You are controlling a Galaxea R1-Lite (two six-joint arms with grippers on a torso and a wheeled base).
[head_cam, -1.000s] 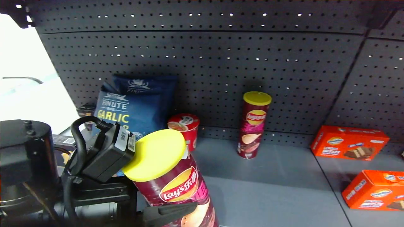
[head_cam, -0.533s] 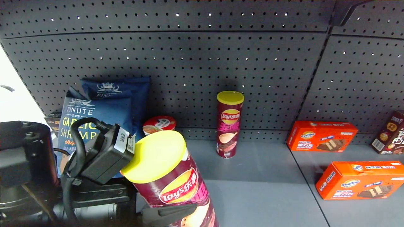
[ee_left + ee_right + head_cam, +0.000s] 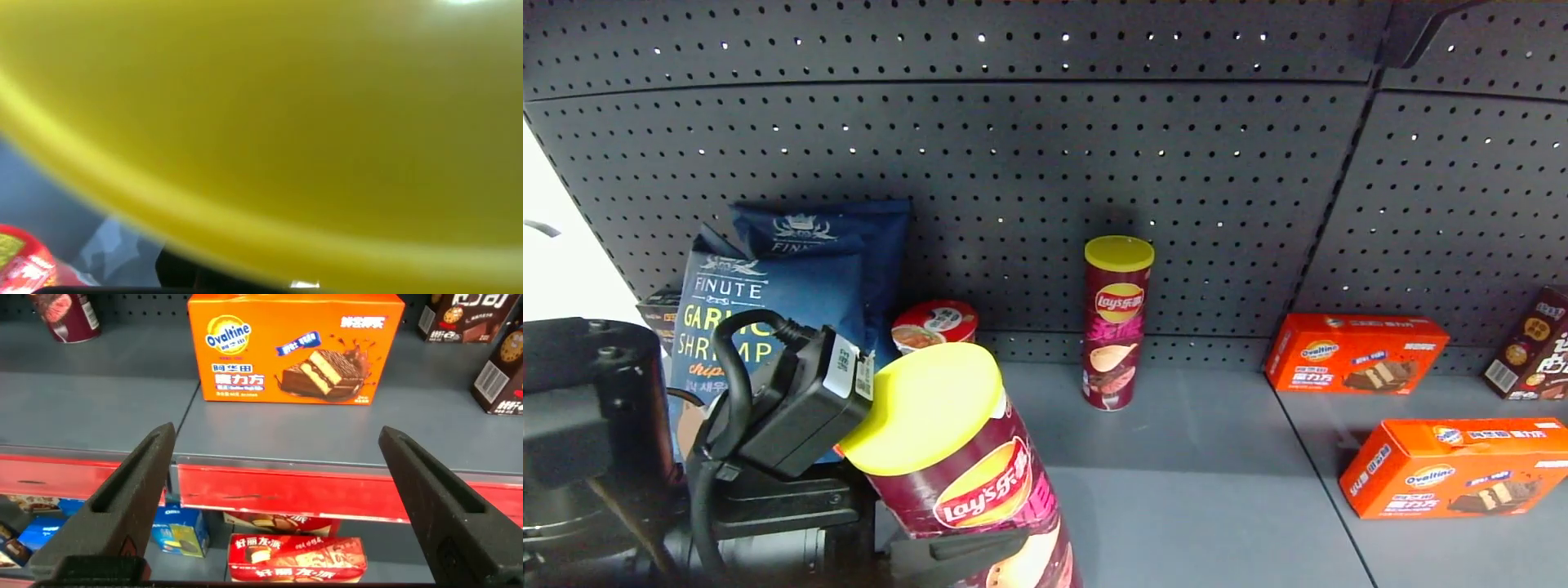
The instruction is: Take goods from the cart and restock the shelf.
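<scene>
Chips come first: a maroon held can point(image 3: 968, 474) sits tilted in the left hand point(image 3: 980, 551). The hand is closed against the can's middle, and one dark finger point(image 3: 956, 545) crosses its front. Its yellow lid point(image 3: 270, 122) lies right up against the left wrist camera. This can hangs over the front of the grey shelf point(image 3: 1192, 490), nearer than the standing can point(image 3: 1118, 322) and to that can's left.

The right hand point(image 3: 278, 514) is spread wide with nothing between its two dark fingers point(image 3: 122, 506). It is held before the shelf's red front edge point(image 3: 286, 490), well to the right of the standing can. Below that edge, blue packets point(image 3: 176, 531) and a red box point(image 3: 294, 555) lie on a lower level.

On the shelf, a near orange box point(image 3: 1454, 465) lies forward and far right of the standing can. A second orange box point(image 3: 1356, 351) lies farther back, level with the can, with a dark box point(image 3: 1531, 343) beyond it. Just left of the standing can is a red cup point(image 3: 934, 322), then blue snack bags point(image 3: 768, 302). The standing can is upright, close to the pegboard back panel point(image 3: 1013, 163).
</scene>
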